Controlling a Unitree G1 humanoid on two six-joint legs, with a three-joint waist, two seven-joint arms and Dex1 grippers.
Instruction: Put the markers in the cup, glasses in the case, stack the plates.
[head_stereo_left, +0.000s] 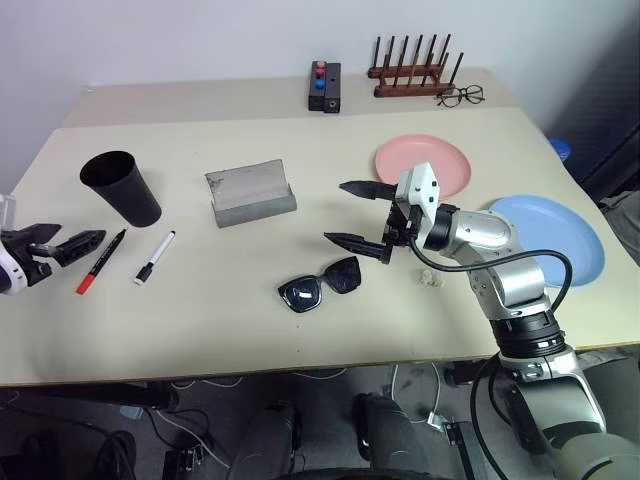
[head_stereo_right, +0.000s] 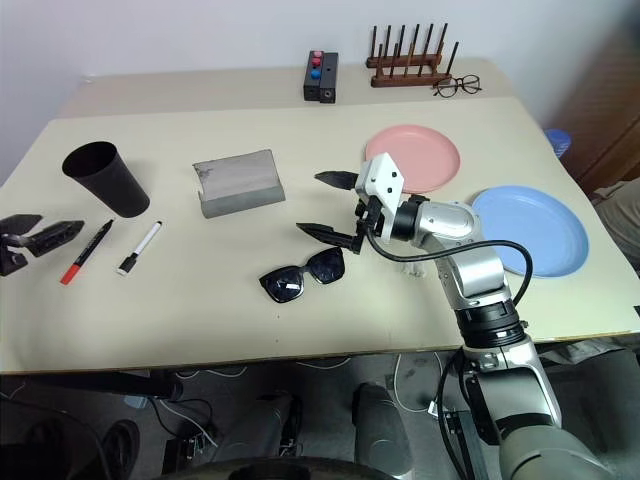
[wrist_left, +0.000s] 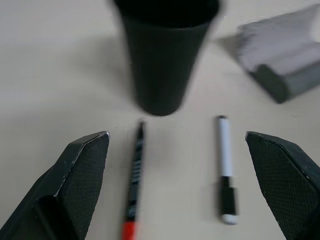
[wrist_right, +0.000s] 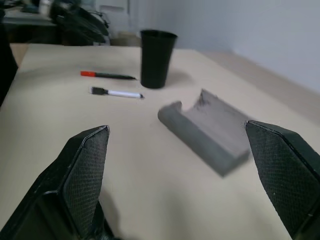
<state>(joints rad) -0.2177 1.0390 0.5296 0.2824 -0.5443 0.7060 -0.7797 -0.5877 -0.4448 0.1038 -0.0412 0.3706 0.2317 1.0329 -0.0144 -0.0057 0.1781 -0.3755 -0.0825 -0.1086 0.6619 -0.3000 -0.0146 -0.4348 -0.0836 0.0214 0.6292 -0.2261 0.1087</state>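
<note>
At the far left edge of the left eye view the left gripper (head_stereo_left: 62, 240) hovers low over the table (head_stereo_left: 200, 320) with its jaws apart and nothing between them. Just right of it lie two markers, one red-ended (head_stereo_left: 100, 262), one white (head_stereo_left: 155, 257), apart and roughly parallel. The cup (head_stereo_left: 121, 186) stands upright above them, near the table's left edge. At upper centre the case (head_stereo_left: 250, 195) sits with its flap up, bare table all round it. The glasses (head_stereo_left: 320, 284) lie at lower centre, open tabletop to their left. The right gripper (head_stereo_left: 362, 215) hangs just above them, jaws wide, empty. The pink plate (head_stereo_left: 440, 160) and the blue plate (head_stereo_left: 570, 235) lie apart at right, the blue one near the right edge.
</note>
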